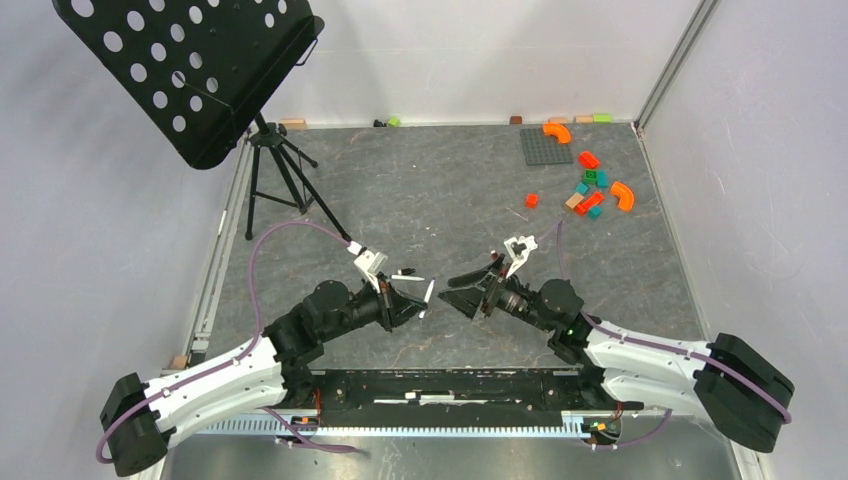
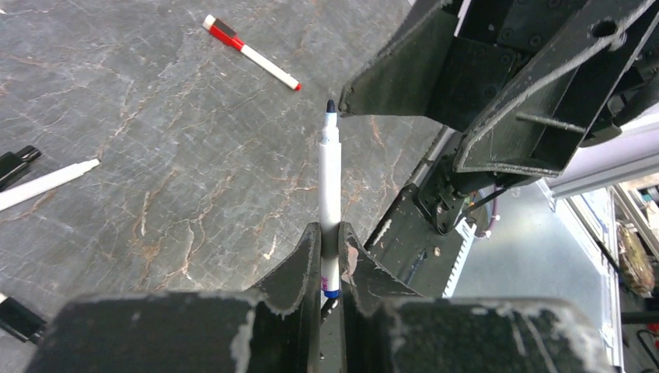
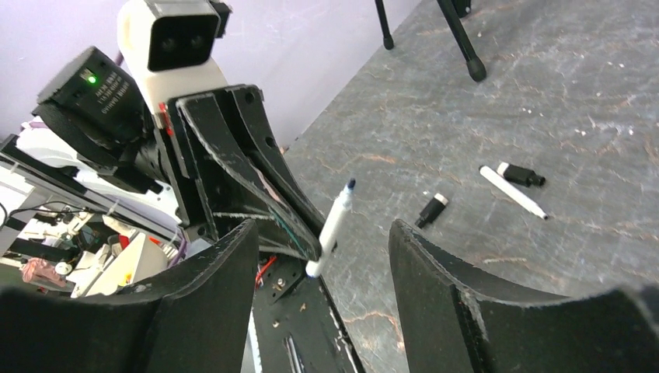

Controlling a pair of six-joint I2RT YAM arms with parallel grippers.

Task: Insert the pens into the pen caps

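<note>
Pens (image 2: 329,179) three, one in left gripper (image 2: 329,235); black caps (image 3: 522,176) two

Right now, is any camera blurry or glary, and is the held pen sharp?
Top view: even light, soft shadows, pen tiny. Left wrist: pen sharp, left fingers slightly soft. Right wrist: right fingers dark and looming, tabletop crisp.

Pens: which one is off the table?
The dark-tipped white pen, clamped in the left pincer; the red-ended pen and the other white pen lie flat on the table.
</note>
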